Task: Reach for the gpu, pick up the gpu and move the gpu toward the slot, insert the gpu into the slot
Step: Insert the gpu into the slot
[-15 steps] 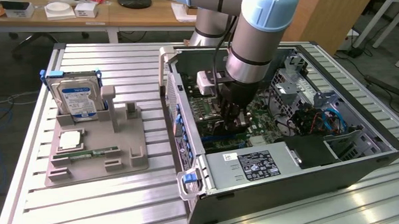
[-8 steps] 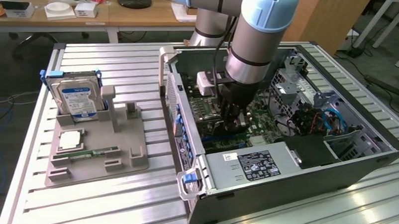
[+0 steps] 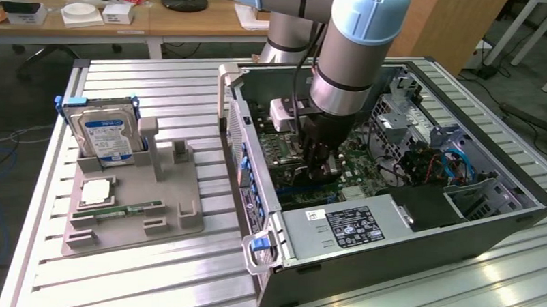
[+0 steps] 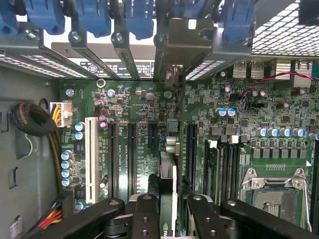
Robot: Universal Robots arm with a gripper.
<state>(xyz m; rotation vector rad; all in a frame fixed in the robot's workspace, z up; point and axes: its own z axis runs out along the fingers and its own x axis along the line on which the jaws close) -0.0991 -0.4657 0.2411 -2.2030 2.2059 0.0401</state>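
Pincer grips one gpu edge-on above the motherboard.

Slatted metal table carries computer case and grey fixture.

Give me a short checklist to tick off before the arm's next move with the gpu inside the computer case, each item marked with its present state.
1. Gripper holds the gpu: ok; the fingers close on either side of the card's edge in the wrist view.
2. Gripper is inside the open computer case: ok; it hangs over the motherboard in the exterior view.
3. Card stands edge-on to the board: ok, as far as the wrist view shows.
4. Card's bracket sits at the rear slot openings: ok; it stands among the blue latches.
5. Card fully seated in its slot: cannot tell; the contact edge is hidden.
6. Hard drive stays out of the way: ok, on the grey holder outside the case.
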